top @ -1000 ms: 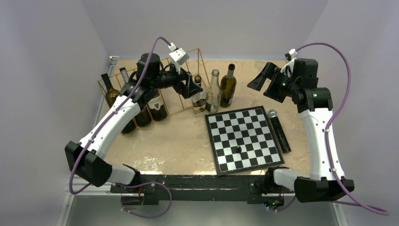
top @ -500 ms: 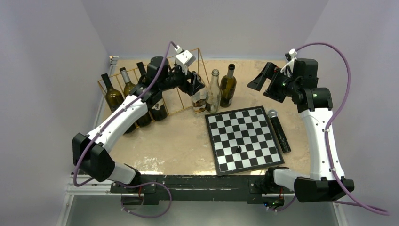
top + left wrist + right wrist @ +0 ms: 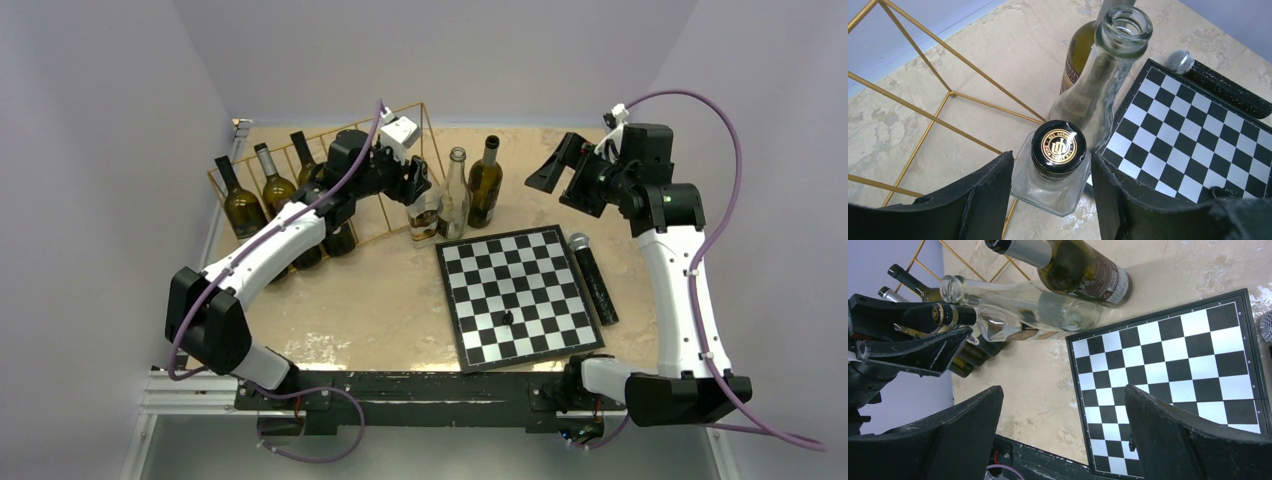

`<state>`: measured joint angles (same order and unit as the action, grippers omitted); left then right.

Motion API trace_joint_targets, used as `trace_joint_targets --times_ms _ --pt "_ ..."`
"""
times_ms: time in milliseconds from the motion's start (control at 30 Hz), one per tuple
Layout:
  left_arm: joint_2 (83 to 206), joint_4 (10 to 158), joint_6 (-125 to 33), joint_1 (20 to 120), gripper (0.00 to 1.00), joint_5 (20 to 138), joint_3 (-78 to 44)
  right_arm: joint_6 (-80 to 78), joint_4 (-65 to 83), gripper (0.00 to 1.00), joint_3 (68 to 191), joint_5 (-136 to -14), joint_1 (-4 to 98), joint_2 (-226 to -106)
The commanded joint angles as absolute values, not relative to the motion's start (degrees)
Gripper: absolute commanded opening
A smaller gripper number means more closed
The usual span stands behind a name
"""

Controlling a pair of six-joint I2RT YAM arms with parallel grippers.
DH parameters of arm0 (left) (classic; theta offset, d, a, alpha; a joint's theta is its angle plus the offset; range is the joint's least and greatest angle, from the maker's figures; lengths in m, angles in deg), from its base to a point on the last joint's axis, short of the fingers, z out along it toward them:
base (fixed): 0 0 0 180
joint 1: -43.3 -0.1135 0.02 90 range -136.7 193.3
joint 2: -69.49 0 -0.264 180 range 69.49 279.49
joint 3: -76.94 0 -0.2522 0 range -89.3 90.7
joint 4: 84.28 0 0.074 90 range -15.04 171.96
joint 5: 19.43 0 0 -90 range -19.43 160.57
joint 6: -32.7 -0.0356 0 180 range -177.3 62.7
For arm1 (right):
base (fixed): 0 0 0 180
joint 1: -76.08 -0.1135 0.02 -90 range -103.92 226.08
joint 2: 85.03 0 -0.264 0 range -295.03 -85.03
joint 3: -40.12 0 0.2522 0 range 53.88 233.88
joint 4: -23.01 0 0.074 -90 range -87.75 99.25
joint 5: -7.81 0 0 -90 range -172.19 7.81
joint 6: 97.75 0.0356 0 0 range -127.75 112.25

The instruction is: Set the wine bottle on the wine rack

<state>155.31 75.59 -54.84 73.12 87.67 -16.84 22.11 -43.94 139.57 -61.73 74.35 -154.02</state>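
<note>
The gold wire wine rack (image 3: pixel 232 170) stands at the back left and holds several dark bottles (image 3: pixel 241 205) lying in its slots. Right of it stand a short square clear bottle with a black, gold-marked cap (image 3: pixel 424 213), a tall clear bottle (image 3: pixel 455 195) and a dark green wine bottle (image 3: pixel 485 182). My left gripper (image 3: pixel 418 186) is open, its jaws on either side of the capped bottle's neck (image 3: pixel 1058 147), just above its shoulders and not touching. My right gripper (image 3: pixel 556 172) is open and empty, raised at the back right.
A black-and-white chessboard (image 3: pixel 515 295) lies front right with one small dark piece (image 3: pixel 508 317) on it. A black microphone (image 3: pixel 592 278) lies along its right edge. The rack's wires (image 3: pixel 951 93) run just left of the capped bottle. Grey walls enclose the table.
My left arm has come down and a little to the right, and its open jaws now straddle the capped bottle. The right arm has barely moved.
</note>
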Motion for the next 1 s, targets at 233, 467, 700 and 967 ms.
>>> trace_joint_targets --times_ms 233,467,700,967 --pt "157.27 84.72 -51.28 73.37 0.47 86.70 -17.04 19.81 -45.37 0.96 142.24 -62.76 74.66 -154.03" --pt "156.04 84.56 -53.54 73.70 0.06 85.70 -17.45 19.24 -45.82 0.96 143.02 -62.99 74.69 -154.29" --pt "151.60 78.37 -54.57 73.69 0.00 79.41 -14.21 18.70 -45.07 0.97 142.57 -63.30 74.73 -153.42" --pt "145.01 76.22 -54.22 73.71 0.00 74.92 -11.27 18.99 -44.72 0.97 142.22 -62.65 74.77 -153.84"
